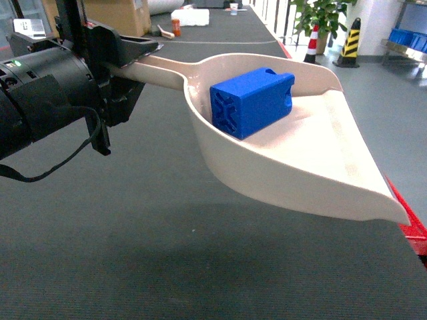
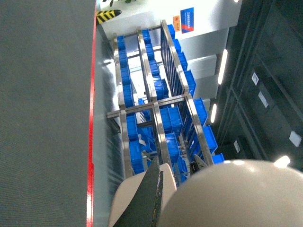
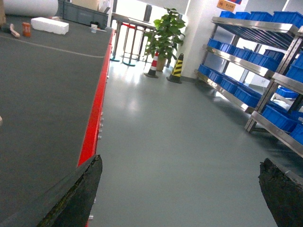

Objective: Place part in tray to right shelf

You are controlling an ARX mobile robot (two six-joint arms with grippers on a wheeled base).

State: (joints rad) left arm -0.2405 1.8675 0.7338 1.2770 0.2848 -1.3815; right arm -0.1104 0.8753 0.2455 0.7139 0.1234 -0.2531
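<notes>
The beige tray [image 1: 313,167] hangs above the dark table, its long handle held in my left gripper [image 1: 130,63], which is shut on it. The blue part [image 1: 252,100] lies inside the tray against its back wall, ribbed cross end facing me. In the left wrist view a dark finger [image 2: 152,194] presses on the tray [image 2: 232,194], with the gripper [image 2: 175,177] closed around the handle. Beyond it stands the right shelf [image 2: 158,101], a steel rack with blue bins, also seen in the right wrist view [image 3: 265,61]. My right gripper [image 3: 180,194] is open and holds nothing, hanging over the floor.
The grey table [image 1: 133,233] has a red edge [image 3: 92,127] on its right side, with grey floor [image 3: 180,123] between it and the shelf. Striped cones [image 1: 350,43] and a potted plant [image 1: 323,17] stand far off. A white block [image 1: 190,17] lies at the table's far end.
</notes>
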